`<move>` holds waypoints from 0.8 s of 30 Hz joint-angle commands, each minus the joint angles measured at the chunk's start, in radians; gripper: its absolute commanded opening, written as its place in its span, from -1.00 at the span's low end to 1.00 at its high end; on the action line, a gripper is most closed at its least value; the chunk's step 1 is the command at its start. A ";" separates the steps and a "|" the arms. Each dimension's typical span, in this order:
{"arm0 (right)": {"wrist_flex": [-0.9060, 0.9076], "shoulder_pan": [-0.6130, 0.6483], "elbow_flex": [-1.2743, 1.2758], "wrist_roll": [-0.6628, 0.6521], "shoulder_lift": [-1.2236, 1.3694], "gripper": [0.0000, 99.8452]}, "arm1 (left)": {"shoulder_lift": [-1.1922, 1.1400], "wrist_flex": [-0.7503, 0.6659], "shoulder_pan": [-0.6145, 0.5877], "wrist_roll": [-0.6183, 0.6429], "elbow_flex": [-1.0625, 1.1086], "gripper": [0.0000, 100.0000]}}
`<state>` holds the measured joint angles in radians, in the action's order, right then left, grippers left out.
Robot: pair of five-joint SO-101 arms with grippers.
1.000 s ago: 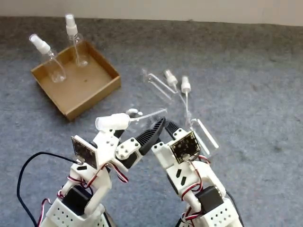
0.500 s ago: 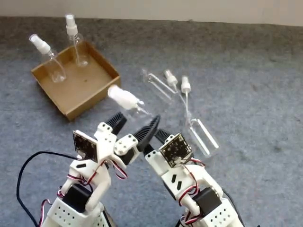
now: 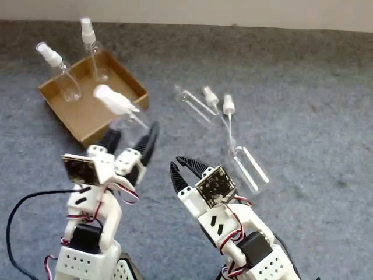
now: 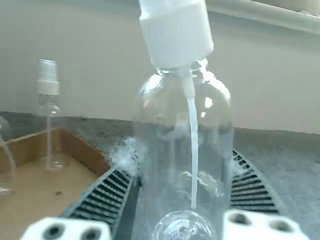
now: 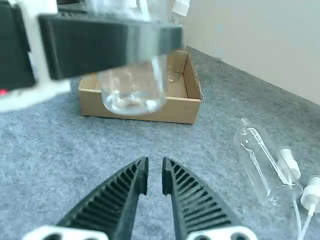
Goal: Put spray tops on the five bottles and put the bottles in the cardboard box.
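Grey carpet (image 3: 303, 76), cardboard box (image 3: 61, 116), capless bottle (image 3: 195, 108), second capless bottle (image 3: 251, 168), two loose spray tops (image 3: 210, 95)

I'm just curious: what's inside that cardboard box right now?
Two capped bottles stand in the cardboard box: the left bottle and the far bottle. The held bottle in the left gripper hides part of the floor.

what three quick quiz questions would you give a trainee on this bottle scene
1. True or false: the right gripper is holding something.
2. How many bottles stand in the cardboard box?
3. What is the left gripper shut on?
A. a capped bottle
B. a loose spray top
C. nothing

Key: 1 false; 2 two; 3 A
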<state>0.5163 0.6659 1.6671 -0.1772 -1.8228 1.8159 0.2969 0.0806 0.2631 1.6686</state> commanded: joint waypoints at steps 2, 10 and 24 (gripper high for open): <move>0.002 0.007 0.148 -0.012 -0.007 -0.92 | 0.004 0.008 -0.148 -0.058 -0.074 -0.72; 0.002 0.007 0.148 -0.012 -0.007 -0.92 | -0.002 0.008 -0.179 -0.264 -0.162 -0.72; 0.035 0.007 0.148 -0.012 -0.010 -0.92 | -0.763 -0.206 -0.180 -0.269 -0.526 -0.72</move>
<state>0.5485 0.6659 1.6671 -0.1772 -1.8228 1.2129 0.2140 -0.0852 0.0054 1.2359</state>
